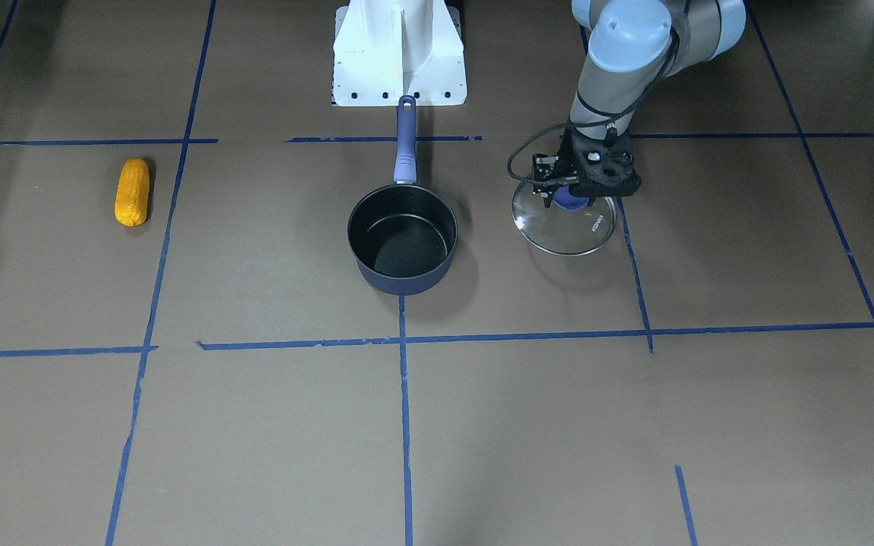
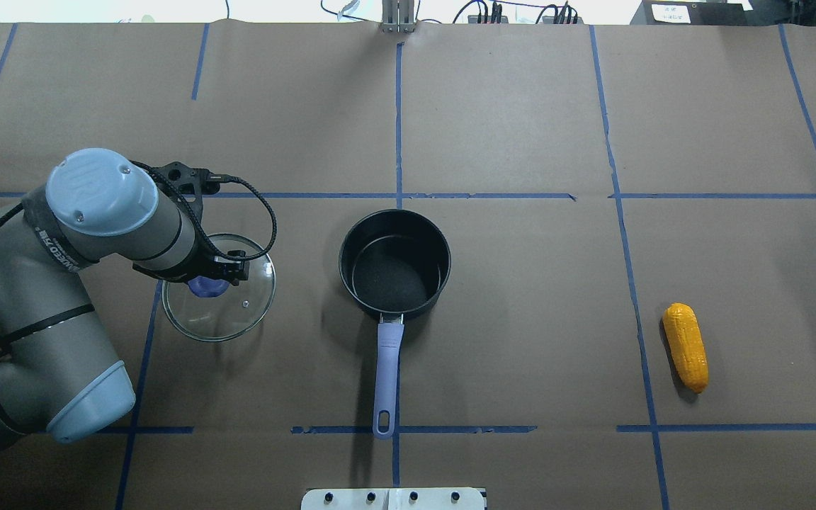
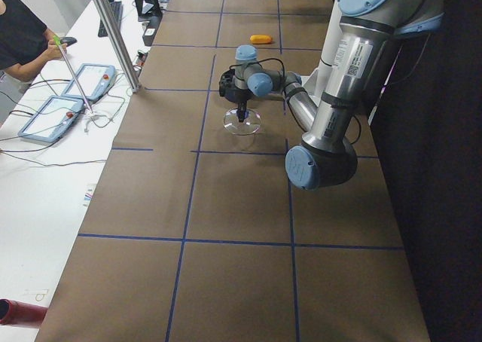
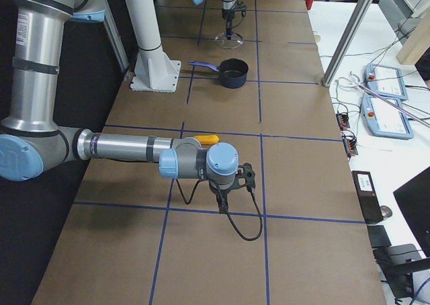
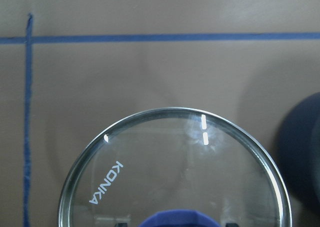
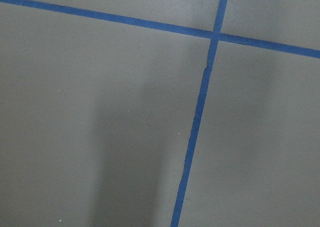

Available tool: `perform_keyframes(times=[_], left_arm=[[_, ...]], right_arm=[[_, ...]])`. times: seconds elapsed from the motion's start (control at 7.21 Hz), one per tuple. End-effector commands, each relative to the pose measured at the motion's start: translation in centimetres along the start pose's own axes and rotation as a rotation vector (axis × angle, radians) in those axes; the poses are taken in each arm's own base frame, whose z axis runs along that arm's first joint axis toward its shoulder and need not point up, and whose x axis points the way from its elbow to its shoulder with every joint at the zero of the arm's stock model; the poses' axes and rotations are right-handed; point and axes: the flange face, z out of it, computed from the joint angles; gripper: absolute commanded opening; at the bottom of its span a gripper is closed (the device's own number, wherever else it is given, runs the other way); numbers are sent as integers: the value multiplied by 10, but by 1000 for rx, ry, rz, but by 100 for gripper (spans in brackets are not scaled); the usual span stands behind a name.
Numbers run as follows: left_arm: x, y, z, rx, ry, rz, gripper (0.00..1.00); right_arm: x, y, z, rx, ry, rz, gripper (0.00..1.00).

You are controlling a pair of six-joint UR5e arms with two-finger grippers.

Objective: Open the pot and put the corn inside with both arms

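The dark navy pot [image 1: 403,243] stands open mid-table, its purple-blue handle [image 1: 405,144] pointing at the robot's base; it also shows in the overhead view [image 2: 394,265]. The glass lid [image 1: 573,227] is held above the table to the pot's left, seen again from overhead [image 2: 231,312]. My left gripper [image 1: 571,201] points down, its fingers closed around the lid's purple-blue knob [image 2: 206,287]. The yellow-orange corn [image 2: 686,347] lies far to the right, also visible in the front-facing view [image 1: 132,191]. My right gripper [image 4: 222,206] hangs low over bare table beyond the corn; I cannot tell whether it is open.
The white base block [image 1: 399,53] stands just behind the pot's handle tip. Blue tape lines cross the brown table cover. The left arm's elbow [image 2: 61,340] bulks over the table's left side. Operator desks with tablets lie beyond the far edge [image 4: 386,103].
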Motion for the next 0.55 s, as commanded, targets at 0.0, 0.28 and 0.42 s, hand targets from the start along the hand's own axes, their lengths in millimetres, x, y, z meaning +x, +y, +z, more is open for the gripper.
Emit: perform_keyframes(times=[0.0,0.28,0.42], left_arm=[[-11,2,25,-22,-32,-15,0],[-14,-3,44,-16,-18,-19,3],[-15,-4,49,-13,-11,-13,13]], right_arm=[[-8,-3,6,-10,-17,2,100],[-18,-6,10,-20,-30,30,100],[-29,-10,18,-35,-30,58,100]])
